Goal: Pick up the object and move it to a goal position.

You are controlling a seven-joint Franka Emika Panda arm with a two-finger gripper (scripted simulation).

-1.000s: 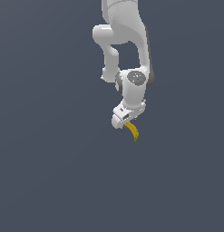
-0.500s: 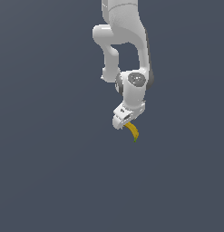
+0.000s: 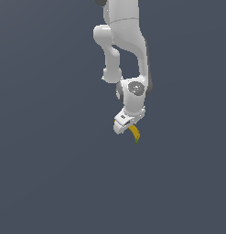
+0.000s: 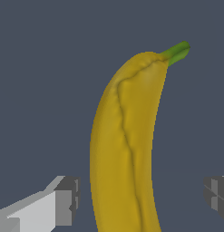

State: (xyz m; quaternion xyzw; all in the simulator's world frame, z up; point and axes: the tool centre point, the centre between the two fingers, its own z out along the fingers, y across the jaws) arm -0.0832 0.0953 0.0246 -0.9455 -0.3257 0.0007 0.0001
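In your wrist view the banana point(image 4: 124, 149) filled the middle of the picture, but its near end ran out of the frame, so you could not see how it ended there. The two grey finger pads point(image 4: 68, 200) stood apart on either side of it, each with a clear strip of background between pad and peel; the second pad was cut off at the picture's edge. The jaws were spread wide and gripped nothing that you could see, though whether the banana rested on a surface or hung free could not be told from the flat grey behind it.

The peel was smooth yellow with a raised ridge winding along its length, and it narrowed into a short green stem at the far end. The pads were blocky and dull grey on a white finger.

In your exterior view the gripper point(image 3: 125, 124) pointed downward at the end of the white, rounded arm point(image 3: 126, 50), and it hid the banana's upper part. Only a small curved yellow piece with a dark tip showed just below the fingers, toward the exterior view's right. The fingers themselves were too small to make out there. All around lay plain dark grey.
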